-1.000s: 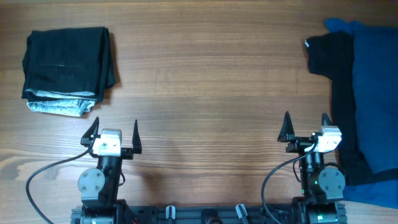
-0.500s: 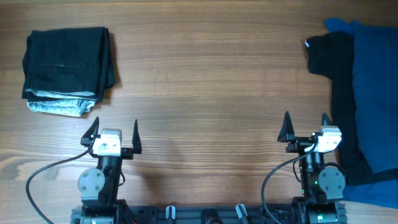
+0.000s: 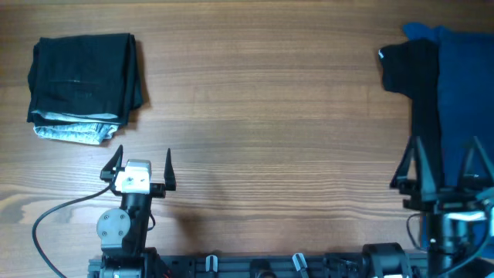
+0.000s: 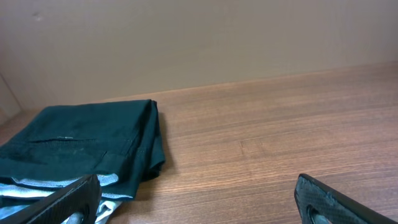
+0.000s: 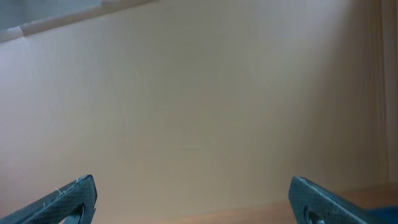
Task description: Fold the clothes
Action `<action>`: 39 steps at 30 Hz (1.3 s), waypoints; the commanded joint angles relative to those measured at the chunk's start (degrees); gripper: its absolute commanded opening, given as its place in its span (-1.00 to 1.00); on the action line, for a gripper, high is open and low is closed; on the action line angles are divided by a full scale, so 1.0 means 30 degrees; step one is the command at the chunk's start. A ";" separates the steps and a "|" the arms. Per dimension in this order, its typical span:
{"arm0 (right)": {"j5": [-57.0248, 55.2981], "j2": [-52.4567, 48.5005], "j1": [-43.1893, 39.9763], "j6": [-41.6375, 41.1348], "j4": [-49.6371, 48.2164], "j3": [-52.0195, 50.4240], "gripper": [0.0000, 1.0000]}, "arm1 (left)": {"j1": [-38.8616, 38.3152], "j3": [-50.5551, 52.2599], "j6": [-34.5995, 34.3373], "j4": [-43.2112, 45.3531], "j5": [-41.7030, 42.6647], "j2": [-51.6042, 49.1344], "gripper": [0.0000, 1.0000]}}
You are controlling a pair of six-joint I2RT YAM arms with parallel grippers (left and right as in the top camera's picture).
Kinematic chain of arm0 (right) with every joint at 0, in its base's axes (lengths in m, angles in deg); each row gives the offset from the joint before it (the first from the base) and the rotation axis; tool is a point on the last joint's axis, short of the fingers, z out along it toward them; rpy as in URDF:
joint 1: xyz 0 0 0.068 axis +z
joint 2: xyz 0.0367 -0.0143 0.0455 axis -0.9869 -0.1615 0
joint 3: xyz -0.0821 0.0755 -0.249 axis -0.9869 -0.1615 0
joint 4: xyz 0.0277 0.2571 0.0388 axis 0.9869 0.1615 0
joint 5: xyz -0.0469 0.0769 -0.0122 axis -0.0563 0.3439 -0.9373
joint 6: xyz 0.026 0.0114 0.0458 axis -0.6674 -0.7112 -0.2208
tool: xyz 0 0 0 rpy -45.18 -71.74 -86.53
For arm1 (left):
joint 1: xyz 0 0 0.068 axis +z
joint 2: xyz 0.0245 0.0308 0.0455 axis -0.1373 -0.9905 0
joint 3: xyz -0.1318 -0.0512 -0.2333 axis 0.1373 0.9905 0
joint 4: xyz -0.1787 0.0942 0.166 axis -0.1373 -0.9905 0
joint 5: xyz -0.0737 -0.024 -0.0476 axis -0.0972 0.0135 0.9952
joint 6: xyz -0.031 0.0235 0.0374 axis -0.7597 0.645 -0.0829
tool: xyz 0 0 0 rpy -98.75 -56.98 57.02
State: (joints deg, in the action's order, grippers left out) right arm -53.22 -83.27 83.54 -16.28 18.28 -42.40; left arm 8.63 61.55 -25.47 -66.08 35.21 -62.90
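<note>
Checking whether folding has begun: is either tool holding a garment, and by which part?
Nothing is held: the left tool and the right tool both stand open and empty.

Folded black-on-grey stack far left; loose black-and-blue heap far right.

Brown wooden table with visible grain, plain beige wall behind

Open table between stack and heap
</note>
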 commanded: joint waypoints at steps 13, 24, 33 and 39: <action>-0.8633 -2.1966 -0.0109 0.3126 1.2116 2.0655 0.99 | -0.0102 0.0153 0.0306 0.0058 0.0204 0.0058 0.99; -0.7905 -3.0454 -0.7220 0.5209 0.7490 2.2236 0.99 | -0.0102 0.0153 0.0306 0.0058 0.0204 0.0029 1.00; -0.5268 -3.7944 -0.8451 0.6637 0.4211 2.2236 0.95 | -0.0102 0.0153 0.0306 0.0058 0.0204 0.0029 1.00; -0.3468 -4.1368 -0.8357 0.7475 0.1851 2.2229 0.92 | -0.0102 0.0153 0.0306 0.0058 0.0204 0.0029 1.00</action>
State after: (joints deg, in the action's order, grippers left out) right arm -68.01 -203.87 58.05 4.35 25.25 23.28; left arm 8.63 61.55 -25.44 -66.08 35.19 -63.01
